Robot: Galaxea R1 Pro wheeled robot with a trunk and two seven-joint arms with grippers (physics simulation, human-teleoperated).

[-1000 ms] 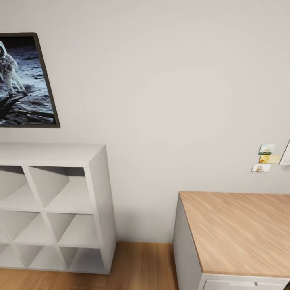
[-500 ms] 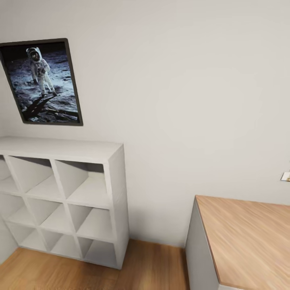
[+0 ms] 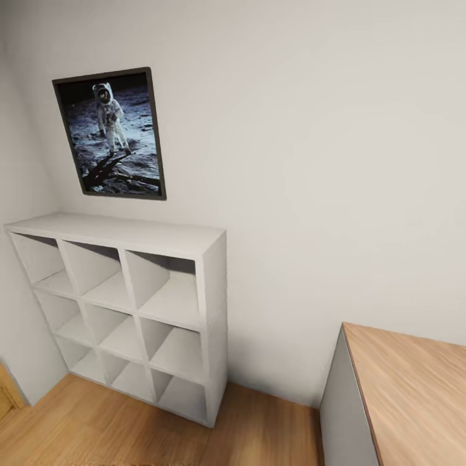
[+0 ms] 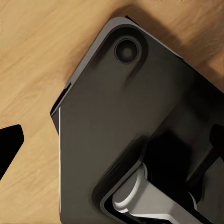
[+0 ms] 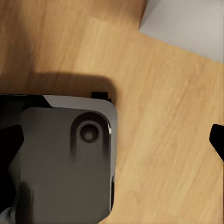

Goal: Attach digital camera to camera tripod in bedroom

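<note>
Camera and tripod lie somewhere beyond these views: ahead are a white shelf (image 3: 129, 304), a moon poster (image 3: 113, 133) and a desk (image 3: 414, 388) corner. Both grippers are spread. Best to scan slowly until silver legs appear.

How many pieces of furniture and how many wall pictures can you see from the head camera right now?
Furniture: 2, white cube shelf and wood-topped desk.
Wall pictures: 1, framed astronaut poster.
Total: 3.
</note>
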